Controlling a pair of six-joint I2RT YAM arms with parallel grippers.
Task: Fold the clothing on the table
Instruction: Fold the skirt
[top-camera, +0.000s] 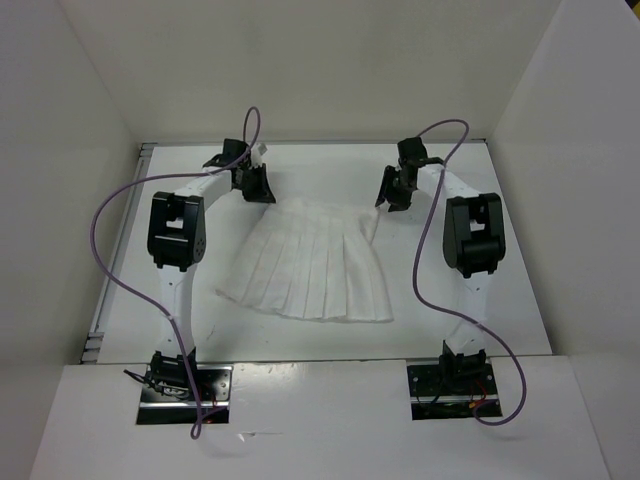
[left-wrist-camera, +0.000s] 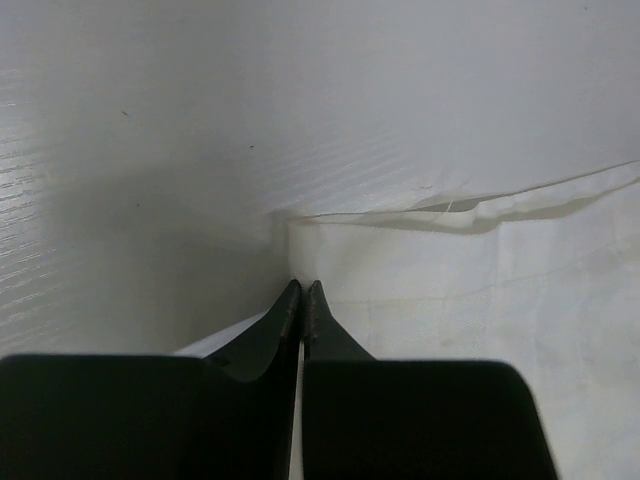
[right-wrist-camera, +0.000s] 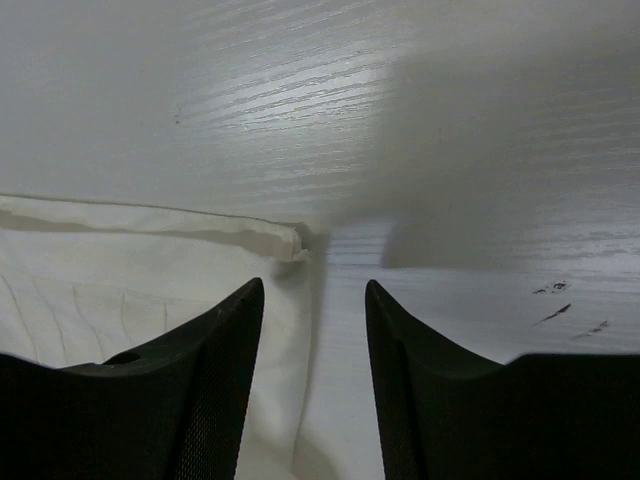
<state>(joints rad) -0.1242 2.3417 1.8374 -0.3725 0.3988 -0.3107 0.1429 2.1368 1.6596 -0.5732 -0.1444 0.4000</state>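
Observation:
The clothing (top-camera: 310, 265), a white pleated skirt, lies spread flat in the middle of the table (top-camera: 500, 300), with its narrow waistband at the far side. My left gripper (top-camera: 262, 192) is down at the waistband's left corner. In the left wrist view it (left-wrist-camera: 303, 287) is shut, its tips meeting right on the side edge of the fabric (left-wrist-camera: 480, 290). My right gripper (top-camera: 388, 198) is at the waistband's right corner. It (right-wrist-camera: 312, 290) stands open across the skirt's side edge, one finger over the fabric (right-wrist-camera: 120, 270) and the other over bare table. The waistband corner (right-wrist-camera: 290, 240) lies just beyond the tips.
White walls close in the table on the left, the back and the right. A thin metal rim (top-camera: 110, 290) runs along the table's left side. Purple cables (top-camera: 110, 250) loop beside each arm. Small dark marks (right-wrist-camera: 560, 300) dot the tabletop to the right of the right gripper.

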